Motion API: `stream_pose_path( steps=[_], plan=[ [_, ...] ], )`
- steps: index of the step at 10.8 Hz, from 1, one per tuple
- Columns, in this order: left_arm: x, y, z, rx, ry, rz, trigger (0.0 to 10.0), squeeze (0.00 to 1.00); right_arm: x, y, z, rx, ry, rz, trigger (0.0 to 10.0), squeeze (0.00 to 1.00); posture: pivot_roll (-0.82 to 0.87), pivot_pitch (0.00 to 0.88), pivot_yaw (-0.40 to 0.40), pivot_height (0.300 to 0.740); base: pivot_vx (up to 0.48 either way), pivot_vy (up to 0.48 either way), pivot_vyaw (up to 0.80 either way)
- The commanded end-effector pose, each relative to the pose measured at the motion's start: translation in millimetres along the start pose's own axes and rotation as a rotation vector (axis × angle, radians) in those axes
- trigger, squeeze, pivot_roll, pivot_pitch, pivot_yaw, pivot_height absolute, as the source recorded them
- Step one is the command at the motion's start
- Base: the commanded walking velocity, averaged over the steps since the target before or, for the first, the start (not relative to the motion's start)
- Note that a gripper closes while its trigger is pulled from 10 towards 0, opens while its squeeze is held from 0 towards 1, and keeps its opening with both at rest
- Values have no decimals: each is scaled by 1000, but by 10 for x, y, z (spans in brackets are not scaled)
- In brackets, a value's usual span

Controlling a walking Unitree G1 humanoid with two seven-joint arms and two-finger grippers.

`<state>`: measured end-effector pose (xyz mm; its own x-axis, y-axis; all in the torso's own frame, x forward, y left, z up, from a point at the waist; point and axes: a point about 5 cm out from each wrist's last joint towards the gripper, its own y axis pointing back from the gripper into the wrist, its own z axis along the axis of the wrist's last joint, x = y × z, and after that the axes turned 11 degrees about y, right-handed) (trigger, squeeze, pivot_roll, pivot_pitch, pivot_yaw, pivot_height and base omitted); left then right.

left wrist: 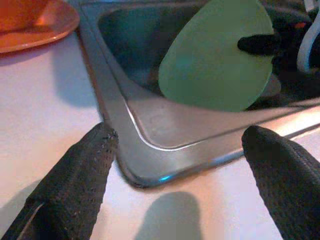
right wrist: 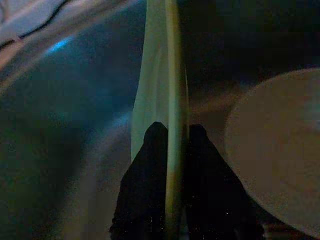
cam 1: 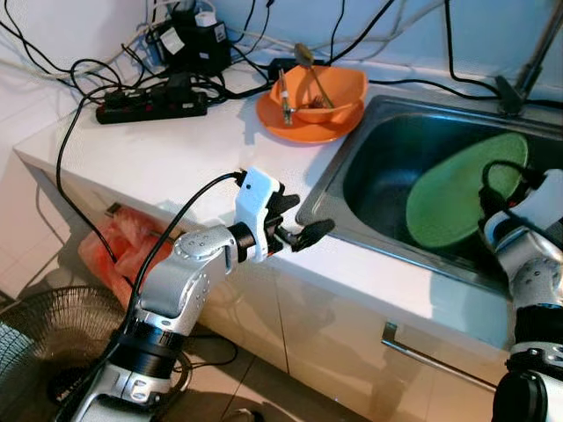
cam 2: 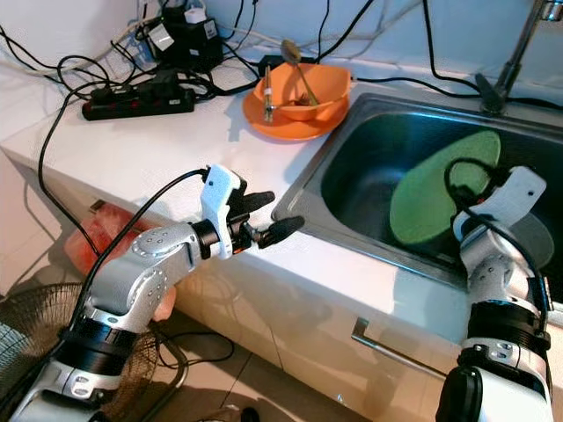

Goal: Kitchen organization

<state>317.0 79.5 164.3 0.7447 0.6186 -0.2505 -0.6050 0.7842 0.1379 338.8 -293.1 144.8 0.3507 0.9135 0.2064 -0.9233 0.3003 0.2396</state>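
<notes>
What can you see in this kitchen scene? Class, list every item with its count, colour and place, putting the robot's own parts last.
Plate: one, green, held tilted in the sink.
Sink: one, steel, set in the counter.
Counter: one, white.
Bowl: one, orange, on an orange plate beside the sink, utensils inside.
Power strip: one, black, at the counter's back, among cables.
Fan: one, dark, on the floor.
Left gripper: open, at the sink's corner.
Right gripper: shut on the plate's rim.

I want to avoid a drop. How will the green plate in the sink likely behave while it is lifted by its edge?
The green plate keeps its flat shape, so probably stiff. The right gripper pinches only its thin rim, so it may pivot or slip, more so if wet from the sink.
</notes>
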Motion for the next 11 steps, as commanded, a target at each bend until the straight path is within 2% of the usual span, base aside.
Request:
stream_pose_path(
  steps=[1,2,3,4,5,7,8,9,11],
  plan=[
    [30,-5,45,8,-47,1,10000,957,27,-17,80,-33,12,-4,0,0,28,44,117,740,0,0,0],
    [41,-21,54,6,-47,3,10000,949,35,-27,11,-4,32,-7,2353,0,28,44,117,740,0,0,0],
    [38,-46,74,-5,-44,1,10000,949,53,-30,-70,26,26,3,8902,0,29,45,120,740,0,0,0],
    [10,-88,103,-25,-45,-8,10000,949,56,-32,-138,48,27,-2,10000,0,30,46,119,740,0,0,0],
    [-26,-135,147,-54,-48,-18,10000,949,65,-33,-216,77,-4,-5,10000,0,30,47,119,740,0,0,0],
    [-71,-205,202,-74,-51,-38,10000,918,52,-31,-289,96,41,-14,10000,0,27,46,123,740,0,0,0],
    [-76,-214,205,-75,-52,-42,10000,914,32,-30,-310,104,53,-21,10000,522,28,46,123,740,0,0,0],
    [-80,-222,201,-74,-56,-47,10000,867,2,-28,-341,113,57,-30,10000,1000,27,46,124,740,0,0,0],
    [-75,-223,182,-70,-56,-48,10000,831,3,-29,-351,116,57,-31,10000,1000,27,46,124,740,0,0,0]
  ],
)
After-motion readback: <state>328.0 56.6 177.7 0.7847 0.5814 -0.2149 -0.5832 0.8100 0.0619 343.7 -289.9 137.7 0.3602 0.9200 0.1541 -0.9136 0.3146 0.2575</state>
